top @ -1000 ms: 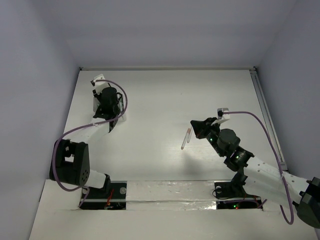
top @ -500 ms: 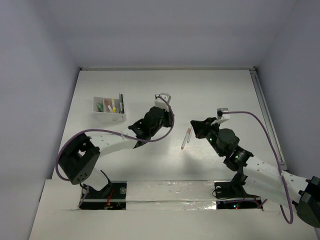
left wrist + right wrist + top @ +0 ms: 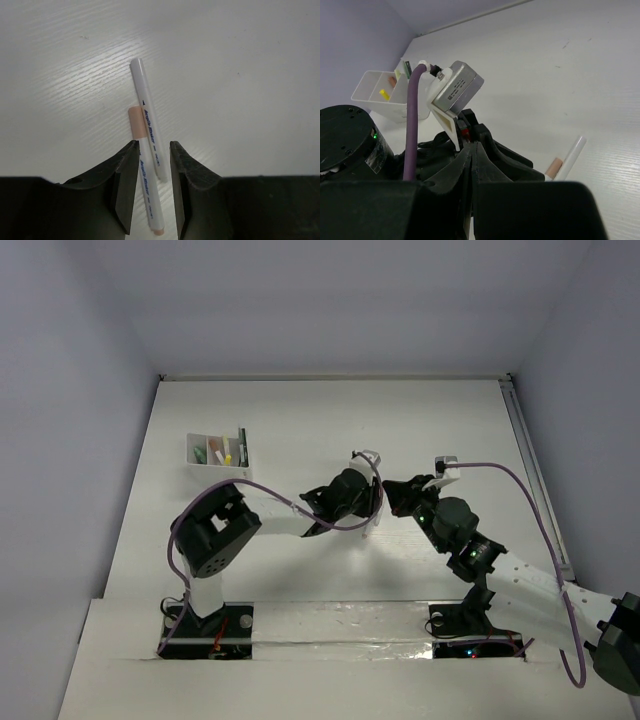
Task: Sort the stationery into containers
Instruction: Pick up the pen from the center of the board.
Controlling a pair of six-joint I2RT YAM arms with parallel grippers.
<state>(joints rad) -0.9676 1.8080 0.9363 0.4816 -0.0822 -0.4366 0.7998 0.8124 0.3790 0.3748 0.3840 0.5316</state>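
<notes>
Two white pens (image 3: 150,125) lie side by side on the table, one with a peach cap (image 3: 136,120). My left gripper (image 3: 153,145) hangs over their near ends, open, with both pens in the gap between its jaws and neither clamped. My right gripper (image 3: 472,146) is shut and empty, hovering just right of the pens (image 3: 567,160) and close to the left wrist (image 3: 457,90). The white compartment tray (image 3: 218,453) stands at the back left with several coloured markers in it.
The left arm (image 3: 300,510) stretches across the middle of the table from its base. The two grippers are very close together near the centre (image 3: 388,490). The table's back wall and right rail (image 3: 525,440) bound the surface.
The left arm swung from the tray at the back left to the table's middle and now sits over the two pens, its jaws apart again. The right arm has not moved.
</notes>
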